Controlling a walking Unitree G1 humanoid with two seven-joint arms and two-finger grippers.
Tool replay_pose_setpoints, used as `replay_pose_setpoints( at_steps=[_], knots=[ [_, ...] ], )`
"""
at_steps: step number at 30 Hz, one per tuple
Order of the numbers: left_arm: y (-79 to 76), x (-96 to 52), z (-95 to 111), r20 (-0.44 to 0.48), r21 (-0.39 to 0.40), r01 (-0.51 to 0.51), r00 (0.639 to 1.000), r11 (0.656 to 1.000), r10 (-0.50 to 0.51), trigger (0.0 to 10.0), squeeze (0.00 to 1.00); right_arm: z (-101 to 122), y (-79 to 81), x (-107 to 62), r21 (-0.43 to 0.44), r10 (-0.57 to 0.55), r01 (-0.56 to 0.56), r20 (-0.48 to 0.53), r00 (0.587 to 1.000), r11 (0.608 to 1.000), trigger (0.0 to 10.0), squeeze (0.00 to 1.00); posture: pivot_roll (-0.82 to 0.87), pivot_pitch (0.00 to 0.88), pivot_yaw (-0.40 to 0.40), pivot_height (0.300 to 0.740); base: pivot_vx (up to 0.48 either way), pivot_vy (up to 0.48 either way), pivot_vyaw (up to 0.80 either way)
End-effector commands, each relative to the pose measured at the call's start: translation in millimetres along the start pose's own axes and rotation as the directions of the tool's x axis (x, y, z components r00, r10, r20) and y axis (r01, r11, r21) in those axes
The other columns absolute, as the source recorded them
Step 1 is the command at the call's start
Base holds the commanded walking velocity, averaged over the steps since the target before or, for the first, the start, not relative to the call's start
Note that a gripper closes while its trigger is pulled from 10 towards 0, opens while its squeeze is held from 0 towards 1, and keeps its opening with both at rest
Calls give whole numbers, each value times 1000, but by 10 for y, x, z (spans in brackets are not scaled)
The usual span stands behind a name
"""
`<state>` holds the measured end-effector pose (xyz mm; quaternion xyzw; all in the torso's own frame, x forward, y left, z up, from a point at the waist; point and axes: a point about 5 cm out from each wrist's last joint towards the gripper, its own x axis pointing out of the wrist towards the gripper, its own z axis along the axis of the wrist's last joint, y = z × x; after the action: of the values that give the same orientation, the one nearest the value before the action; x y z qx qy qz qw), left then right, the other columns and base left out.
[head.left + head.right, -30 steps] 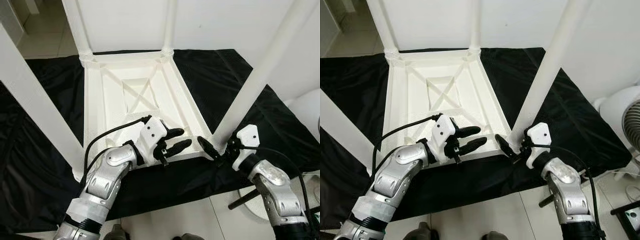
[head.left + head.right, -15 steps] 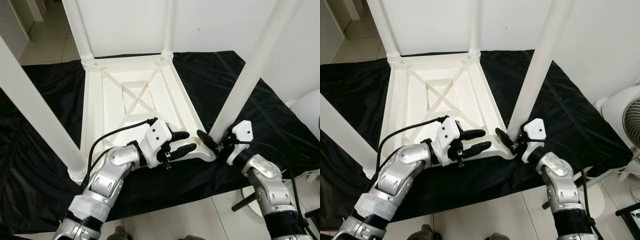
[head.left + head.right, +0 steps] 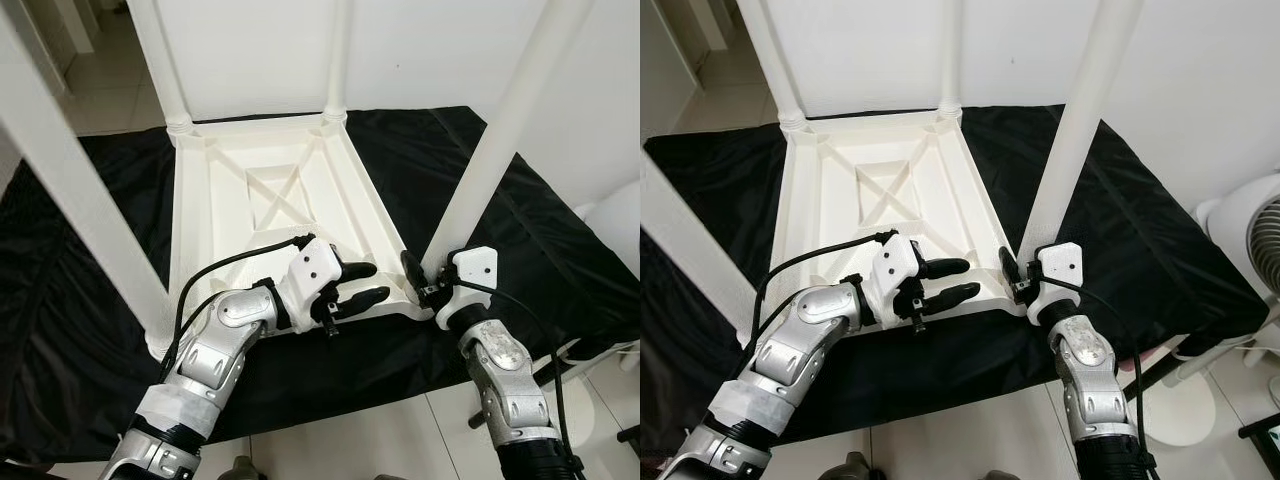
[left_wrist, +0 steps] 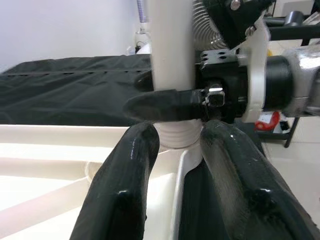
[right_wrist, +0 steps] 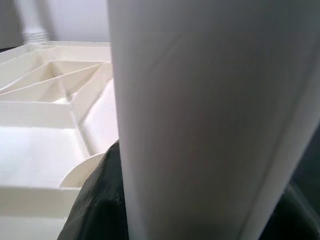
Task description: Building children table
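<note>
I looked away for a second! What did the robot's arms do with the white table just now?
The right gripper turned a little around the base of the near right leg, jaws either side of it. The left gripper stayed open above the near edge of the upside-down table, which still lies on the black cloth with all four legs in.

Head stereo looks steeply down; wrist cams sit very close.
All views share the near-right table leg [image 3: 487,170] base on the upturned table [image 3: 260,190].
</note>
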<state>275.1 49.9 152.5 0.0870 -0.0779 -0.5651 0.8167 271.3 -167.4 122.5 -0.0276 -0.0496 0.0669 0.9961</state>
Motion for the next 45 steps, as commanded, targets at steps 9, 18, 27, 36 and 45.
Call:
replay_pose_setpoints(
  at_steps=[9,18,27,36,45],
  knots=[
    [67,-60,-133,-22,36,-85,996,996,86,10000,0,-71,260,-81,111,-306,315,-85,948,943,10000,0,-13,11,-16,740,0,0,0],
    [130,-95,-185,-42,41,-112,993,993,113,10000,0,5,346,-53,127,-300,307,-69,951,943,10000,1000,-16,1,-24,740,0,0,0],
    [131,-50,-155,-27,77,-95,995,992,97,10000,0,121,153,-185,87,-66,64,20,998,994,10000,1000,-8,0,-15,740,0,0,0],
    [88,20,-125,-13,101,-62,998,993,63,10000,0,134,-181,-191,-46,218,-218,-11,976,975,10000,0,-9,0,-8,740,0,0,0],
    [41,80,-111,2,108,-44,999,993,44,10000,0,137,-272,96,-124,412,-418,-71,908,900,6510,0,-16,0,-1,740,0,0,0]
  ],
)
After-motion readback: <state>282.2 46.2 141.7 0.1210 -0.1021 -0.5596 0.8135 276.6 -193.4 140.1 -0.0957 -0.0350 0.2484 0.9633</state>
